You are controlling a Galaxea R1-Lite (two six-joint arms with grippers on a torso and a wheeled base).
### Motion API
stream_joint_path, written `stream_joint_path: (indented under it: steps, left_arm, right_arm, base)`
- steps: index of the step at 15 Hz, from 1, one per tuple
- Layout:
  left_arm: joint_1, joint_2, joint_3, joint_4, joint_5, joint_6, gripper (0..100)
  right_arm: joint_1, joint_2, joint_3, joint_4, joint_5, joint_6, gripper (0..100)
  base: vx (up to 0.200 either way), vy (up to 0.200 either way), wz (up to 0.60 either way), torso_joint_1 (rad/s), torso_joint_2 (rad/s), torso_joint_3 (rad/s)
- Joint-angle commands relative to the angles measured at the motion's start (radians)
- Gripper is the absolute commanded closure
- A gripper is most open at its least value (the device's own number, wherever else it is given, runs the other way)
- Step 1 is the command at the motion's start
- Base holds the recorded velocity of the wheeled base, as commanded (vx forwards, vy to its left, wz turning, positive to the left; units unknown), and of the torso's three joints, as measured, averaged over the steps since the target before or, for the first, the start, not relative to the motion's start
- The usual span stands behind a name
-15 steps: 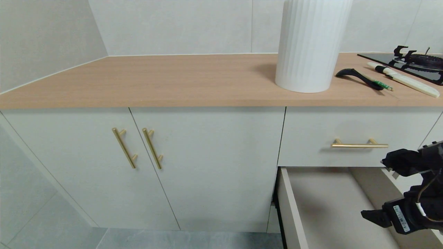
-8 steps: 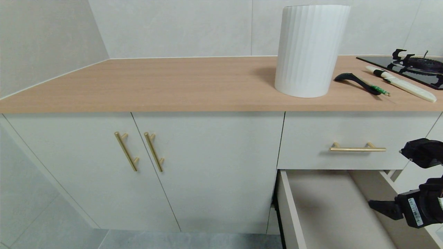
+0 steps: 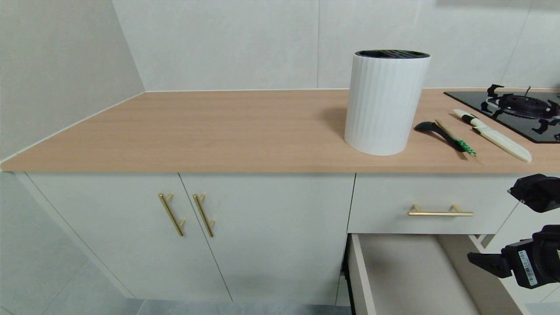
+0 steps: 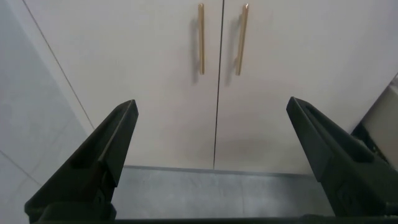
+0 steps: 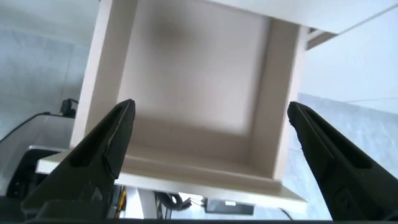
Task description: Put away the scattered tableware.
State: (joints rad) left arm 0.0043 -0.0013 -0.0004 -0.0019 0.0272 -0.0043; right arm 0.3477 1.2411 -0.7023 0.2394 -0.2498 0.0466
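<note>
On the wooden counter [image 3: 218, 131] stands a white ribbed knife block [image 3: 385, 105]. Just right of it lie a black spoon [image 3: 437, 130], chopsticks with green ends [image 3: 457, 141] and a white knife [image 3: 494, 136]. Below the counter a drawer [image 3: 363, 271] stands pulled out, its floor [image 5: 193, 93] bare. My right gripper [image 3: 491, 224] hangs open over the drawer's right side, holding nothing. In its wrist view the right gripper [image 5: 210, 107] looks down into the drawer. My left gripper [image 4: 210, 106] is open, low in front of the cabinet doors [image 4: 217, 74].
A black gas hob [image 3: 520, 109] sits at the counter's far right, behind the knife. A shut drawer with a gold handle [image 3: 439, 213] is above the open one. Two cabinet doors with gold handles [image 3: 188, 214] lie to the left. The counter's left half is bare.
The head camera has moved, so the counter sits lower in the picture and the knife block's top shows. My right gripper has barely moved, still open.
</note>
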Motion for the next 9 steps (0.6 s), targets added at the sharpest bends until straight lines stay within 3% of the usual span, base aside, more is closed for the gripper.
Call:
stream_joint_path:
  steps: [1,5,9]
  left_arm:
    - [0.000,0.001,0.000,-0.001,0.000,0.000,0]
    - [0.000,0.001,0.000,-0.001,0.000,0.000,0]
    - [0.000,0.001,0.000,-0.001,0.000,0.000,0]
  right_arm:
    - [0.001,0.001,0.001,0.000,0.001,-0.001,0]
    - [0.001,0.001,0.000,-0.018,-0.002,0.001,0]
    - [-0.001,0.011,-0.022,-0.097,-0.026,0.006,0]
  base:
    - [0.000,0.000,0.00,0.168,-0.48,-0.300]
    - [0.000,0.000,0.00,0.172,-0.47,-0.288]
    - [0.000,0.000,0.00,0.048,-0.12,-0.075]
